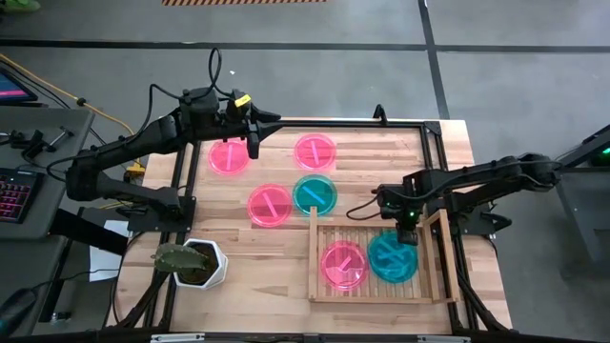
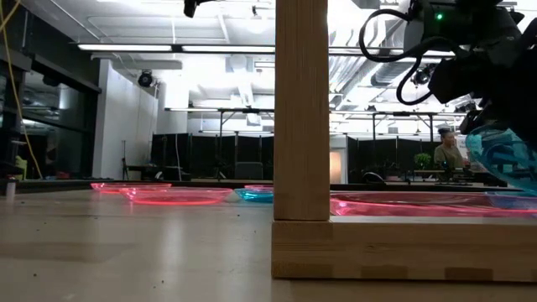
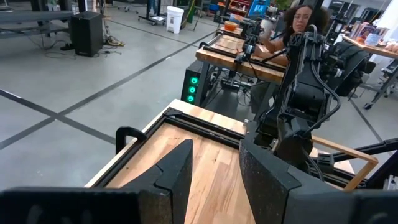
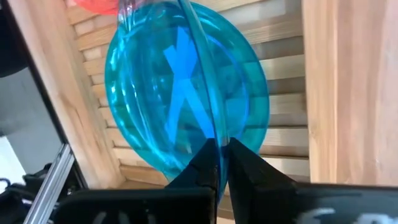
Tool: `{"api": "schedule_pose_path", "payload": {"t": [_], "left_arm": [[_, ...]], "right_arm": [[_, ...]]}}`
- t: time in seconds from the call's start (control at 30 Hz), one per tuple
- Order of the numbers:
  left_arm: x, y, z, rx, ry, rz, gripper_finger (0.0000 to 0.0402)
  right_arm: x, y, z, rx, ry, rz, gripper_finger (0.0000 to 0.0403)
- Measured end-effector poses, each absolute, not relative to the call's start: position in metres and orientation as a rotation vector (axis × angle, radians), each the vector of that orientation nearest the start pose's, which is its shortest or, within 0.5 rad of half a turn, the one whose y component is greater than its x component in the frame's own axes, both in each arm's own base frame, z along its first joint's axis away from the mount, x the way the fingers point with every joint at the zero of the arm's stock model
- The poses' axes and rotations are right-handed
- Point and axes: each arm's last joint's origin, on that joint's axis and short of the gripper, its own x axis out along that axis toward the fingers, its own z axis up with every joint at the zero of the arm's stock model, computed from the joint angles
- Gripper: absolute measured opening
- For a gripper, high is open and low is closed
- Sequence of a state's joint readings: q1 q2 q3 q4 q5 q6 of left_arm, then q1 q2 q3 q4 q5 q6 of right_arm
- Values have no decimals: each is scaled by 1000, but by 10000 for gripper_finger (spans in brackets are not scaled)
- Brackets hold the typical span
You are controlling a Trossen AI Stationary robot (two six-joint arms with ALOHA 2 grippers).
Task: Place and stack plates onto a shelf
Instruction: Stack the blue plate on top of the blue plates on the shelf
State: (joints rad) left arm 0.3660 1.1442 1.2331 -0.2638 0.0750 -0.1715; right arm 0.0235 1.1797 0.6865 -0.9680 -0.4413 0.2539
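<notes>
My right gripper hovers over the wooden slat shelf, shut on a teal plate. That plate stands tilted above another teal plate, which lies flat on the slats. One pink plate lies on the shelf beside them. Three pink plates and one teal plate lie flat on the table. My left gripper is open and touches nothing. It hangs by the table's far edge next to the far-left pink plate. My right gripper pinches the teal plate's rim between its two fingers, coming from above. The plate is lifted and tilted steeply on edge, hanging below the fingers. Whether its lower rim touches the teal plate beneath, I cannot tell.
A white hexagonal plant pot stands at the table's near left. The shelf's raised rim and a tall corner post surround the slats. A black frame runs along the table's far edge. A person sits at another bench beyond the table.
</notes>
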Motion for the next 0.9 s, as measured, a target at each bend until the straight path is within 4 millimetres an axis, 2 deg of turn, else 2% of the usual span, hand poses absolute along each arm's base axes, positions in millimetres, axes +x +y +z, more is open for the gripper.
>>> {"api": "schedule_pose_path", "payload": {"t": [0.13,0.27,0.6,0.73,0.9], "left_arm": [[229,86,409,-208,146,304,122],[229,86,409,-208,146,304,122],[229,86,409,-208,146,304,122],[229,86,409,-209,146,304,122],[229,86,409,-198,148,304,122]], "right_arm": [[174,16,191,502,1490,182,7],[174,15,191,491,1491,143,35],[173,15,192,525,1505,107,174],[177,15,202,509,1484,97,204],[182,12,224,427,1462,45,208]]}}
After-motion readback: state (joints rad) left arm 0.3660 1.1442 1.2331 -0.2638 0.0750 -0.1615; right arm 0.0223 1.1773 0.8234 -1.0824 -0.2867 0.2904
